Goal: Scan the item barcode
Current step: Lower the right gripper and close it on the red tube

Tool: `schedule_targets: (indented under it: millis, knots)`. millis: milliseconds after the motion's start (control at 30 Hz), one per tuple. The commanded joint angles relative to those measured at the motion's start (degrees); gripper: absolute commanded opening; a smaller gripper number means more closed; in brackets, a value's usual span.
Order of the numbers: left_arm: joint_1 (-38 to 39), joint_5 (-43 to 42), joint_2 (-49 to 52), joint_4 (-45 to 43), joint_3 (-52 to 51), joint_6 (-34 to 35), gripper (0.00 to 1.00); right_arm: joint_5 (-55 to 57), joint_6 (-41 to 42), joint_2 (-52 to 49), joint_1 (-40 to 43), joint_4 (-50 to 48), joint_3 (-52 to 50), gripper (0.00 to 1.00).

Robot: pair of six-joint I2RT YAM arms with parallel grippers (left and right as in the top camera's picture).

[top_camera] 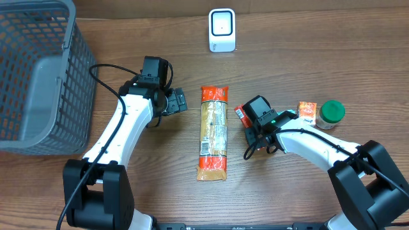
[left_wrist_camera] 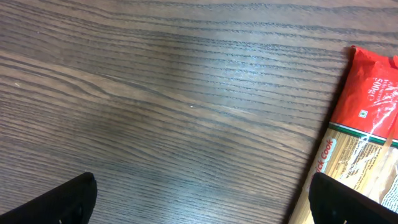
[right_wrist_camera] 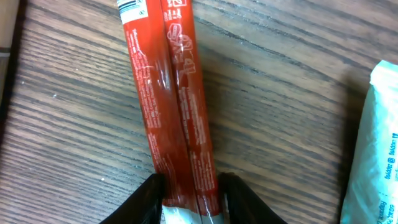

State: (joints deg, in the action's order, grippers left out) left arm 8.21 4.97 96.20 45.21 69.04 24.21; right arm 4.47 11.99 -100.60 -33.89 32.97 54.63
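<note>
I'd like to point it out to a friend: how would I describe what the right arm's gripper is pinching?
Find the long orange-and-red pasta packet lying in the middle of the table. Just right of it, the right gripper pinches a slim red packet. Unlike the orange box and green-lidded jar farther right, it is long, narrow and glossy red.
</note>
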Motion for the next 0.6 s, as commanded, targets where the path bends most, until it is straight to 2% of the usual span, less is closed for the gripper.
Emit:
schedule_targets:
  millis: [0, 100, 233, 533, 567]
  knots:
    - [0.07, -0.11, -0.7, -0.04, 0.52, 0.22, 1.0, 0.2, 0.13, 1.27, -0.13, -0.13, -1.07, 0.34]
    - [0.07, -0.11, -0.7, -0.04, 0.52, 0.22, 1.0, 0.42, 0.13, 1.27, -0.13, -0.13, -1.07, 0.26]
    - [0.07, -0.11, -0.7, -0.04, 0.52, 0.22, 1.0, 0.37, 0.15, 1.27, -0.13, -0.13, -1.07, 0.04]
    - [0.07, -0.11, -0.7, -0.04, 0.52, 0.22, 1.0, 0.35, 0.13, 1.27, -0.13, -0.09, -1.07, 0.04]
    - [0.07, -0.11, -0.7, -0.04, 0.52, 0.22, 1.0, 0.35, 0.13, 1.25, -0.13, -0.09, -1.07, 0.13]
